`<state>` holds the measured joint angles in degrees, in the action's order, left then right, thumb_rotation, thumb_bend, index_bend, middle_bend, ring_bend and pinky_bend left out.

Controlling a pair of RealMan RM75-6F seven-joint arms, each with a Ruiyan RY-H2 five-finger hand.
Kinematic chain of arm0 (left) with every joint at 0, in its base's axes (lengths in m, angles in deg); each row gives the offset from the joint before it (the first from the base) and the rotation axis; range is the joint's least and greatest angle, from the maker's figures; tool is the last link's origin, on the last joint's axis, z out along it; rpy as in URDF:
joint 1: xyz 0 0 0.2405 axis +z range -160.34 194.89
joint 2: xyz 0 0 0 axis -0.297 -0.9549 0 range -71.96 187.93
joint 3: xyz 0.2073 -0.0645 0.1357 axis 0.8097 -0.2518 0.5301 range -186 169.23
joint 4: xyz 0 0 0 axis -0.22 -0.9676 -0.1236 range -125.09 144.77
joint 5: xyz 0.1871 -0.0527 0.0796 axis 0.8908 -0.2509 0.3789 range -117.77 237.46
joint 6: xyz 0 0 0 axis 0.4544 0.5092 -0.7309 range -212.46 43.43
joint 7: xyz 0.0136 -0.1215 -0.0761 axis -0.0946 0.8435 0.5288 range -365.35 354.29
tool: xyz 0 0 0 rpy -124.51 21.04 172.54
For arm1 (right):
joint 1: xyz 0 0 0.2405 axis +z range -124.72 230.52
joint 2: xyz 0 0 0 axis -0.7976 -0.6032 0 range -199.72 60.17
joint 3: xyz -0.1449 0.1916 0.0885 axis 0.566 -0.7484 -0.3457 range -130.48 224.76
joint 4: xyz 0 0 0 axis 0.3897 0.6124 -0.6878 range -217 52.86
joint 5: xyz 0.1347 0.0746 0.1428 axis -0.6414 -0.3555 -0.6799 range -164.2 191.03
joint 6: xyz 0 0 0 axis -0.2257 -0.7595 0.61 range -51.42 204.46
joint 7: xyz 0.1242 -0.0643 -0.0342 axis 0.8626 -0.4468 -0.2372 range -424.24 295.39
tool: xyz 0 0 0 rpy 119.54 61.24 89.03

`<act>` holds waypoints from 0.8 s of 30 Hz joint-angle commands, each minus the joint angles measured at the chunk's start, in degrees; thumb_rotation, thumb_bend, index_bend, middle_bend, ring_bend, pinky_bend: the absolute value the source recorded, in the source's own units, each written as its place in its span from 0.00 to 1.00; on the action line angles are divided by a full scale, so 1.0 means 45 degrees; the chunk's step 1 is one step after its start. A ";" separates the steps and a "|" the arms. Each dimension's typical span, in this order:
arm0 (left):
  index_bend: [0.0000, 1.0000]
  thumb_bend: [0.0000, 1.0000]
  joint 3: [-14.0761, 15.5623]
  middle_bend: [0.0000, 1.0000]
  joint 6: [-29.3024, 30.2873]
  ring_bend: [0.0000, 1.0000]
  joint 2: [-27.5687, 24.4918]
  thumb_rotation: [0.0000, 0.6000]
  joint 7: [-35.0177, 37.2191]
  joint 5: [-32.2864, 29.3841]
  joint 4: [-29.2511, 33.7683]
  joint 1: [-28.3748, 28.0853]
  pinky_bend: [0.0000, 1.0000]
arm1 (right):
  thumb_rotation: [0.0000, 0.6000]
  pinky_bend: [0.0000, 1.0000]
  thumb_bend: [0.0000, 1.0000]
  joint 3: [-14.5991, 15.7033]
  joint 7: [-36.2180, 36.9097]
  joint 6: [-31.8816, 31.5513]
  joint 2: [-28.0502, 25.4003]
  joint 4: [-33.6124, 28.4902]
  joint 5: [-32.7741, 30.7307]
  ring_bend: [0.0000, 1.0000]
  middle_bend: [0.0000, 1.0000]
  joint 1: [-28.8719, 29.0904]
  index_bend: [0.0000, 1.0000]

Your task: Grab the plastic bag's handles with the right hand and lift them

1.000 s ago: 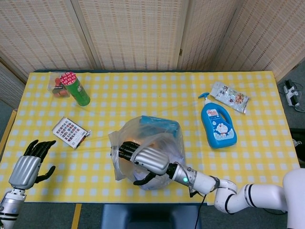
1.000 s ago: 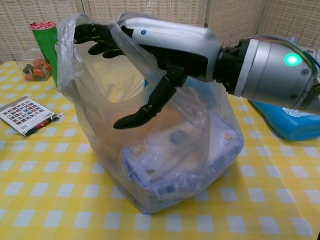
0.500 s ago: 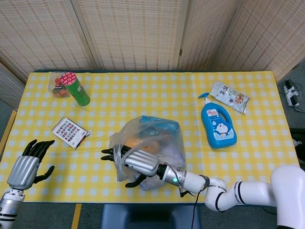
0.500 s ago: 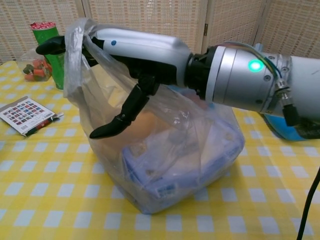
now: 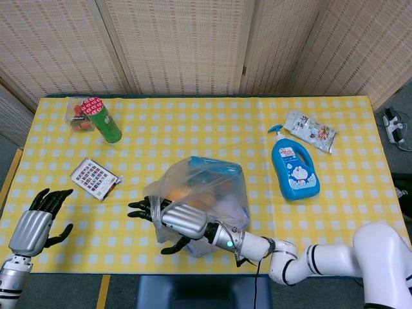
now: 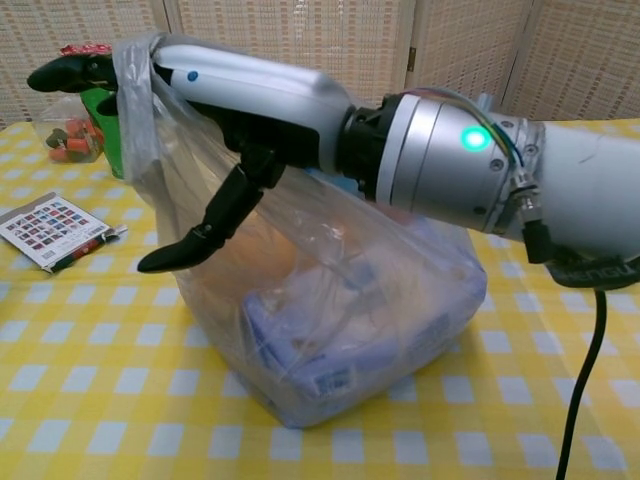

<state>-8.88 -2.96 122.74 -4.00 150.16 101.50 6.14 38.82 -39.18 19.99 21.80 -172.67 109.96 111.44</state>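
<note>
The right hand [image 6: 250,95] reached across the top of the plastic bag [image 6: 330,300], its fingers [image 6: 75,70] straight and spread apart, poking out past the bag's left edge, with the thumb angled down in front of the film. The handles [image 6: 135,95] were draped as a loop over those fingers rather than clasped; nothing was closed around them, so the hand stood open with the loop only hanging on it. The bag sat on the yellow checked surface [image 5: 193,129], near its front edge, bulging with boxed goods, and its mouth was drawn up and to the left by the hand. From the bag, the blue soap bottle [image 5: 295,168] lay to the right, a snack packet [image 5: 310,130] further right and back, the green can [image 5: 102,119] far back-left, and a printed card pack [image 5: 94,177] to the left. The left hand [image 5: 35,222] hovered off the surface's front-left corner, well apart from the bag, fingers spread and empty. Compared with a second earlier, the right hand had pushed further left through the loop, fingertips now clear beyond the plastic, and the handles sat further left and tauter.
</note>
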 commanded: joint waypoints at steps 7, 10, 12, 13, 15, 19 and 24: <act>0.14 0.38 -0.0017 0.20 0.0056 0.18 0.0002 1.00 -0.0060 0.0029 0.0009 0.0015 0.11 | 1.00 0.00 0.20 0.0006 0.0885 -0.1141 0.0899 0.1209 0.0500 0.00 0.00 0.0039 0.00; 0.14 0.38 -0.0010 0.20 0.0041 0.18 -0.0003 1.00 -0.0035 0.0020 0.0012 0.0019 0.11 | 1.00 0.00 0.20 -0.0005 0.1442 -0.1663 0.1237 0.1660 0.0723 0.00 0.00 0.0064 0.00; 0.14 0.38 -0.0013 0.20 0.0043 0.18 -0.0007 1.00 -0.0032 0.0010 0.0012 0.0024 0.11 | 1.00 0.00 0.20 -0.0040 0.1909 -0.2187 0.1551 0.2096 0.0919 0.00 0.00 0.0062 0.00; 0.14 0.38 -0.0016 0.20 0.0046 0.18 -0.0009 1.00 -0.0029 0.0009 0.0015 0.0025 0.11 | 1.00 0.00 0.20 -0.0068 0.2141 -0.2441 0.1712 0.2313 0.0991 0.00 0.00 0.0057 0.00; 0.14 0.38 -0.0019 0.20 0.0062 0.18 -0.0014 1.00 -0.0036 0.0016 0.0025 0.0030 0.11 | 1.00 0.00 0.20 -0.0132 0.2699 -0.2883 0.2050 0.2723 0.1032 0.00 0.00 0.0043 0.00; 0.14 0.38 -0.0007 0.20 0.0069 0.18 -0.0014 1.00 -0.0039 0.0044 0.0039 0.0035 0.11 | 1.00 0.00 0.20 -0.0234 0.4655 -0.2957 0.2400 0.3044 0.0567 0.00 0.00 0.0135 0.00; 0.14 0.38 -0.0007 0.20 0.0065 0.18 -0.0024 1.00 -0.0010 0.0061 0.0032 0.0030 0.11 | 1.00 0.00 0.20 -0.0344 0.6619 -0.2153 0.2154 0.2758 -0.0194 0.00 0.00 0.0353 0.00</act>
<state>-8.91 -2.68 122.63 -4.04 150.43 101.64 6.27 37.74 -14.06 8.36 31.71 -159.84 111.28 112.34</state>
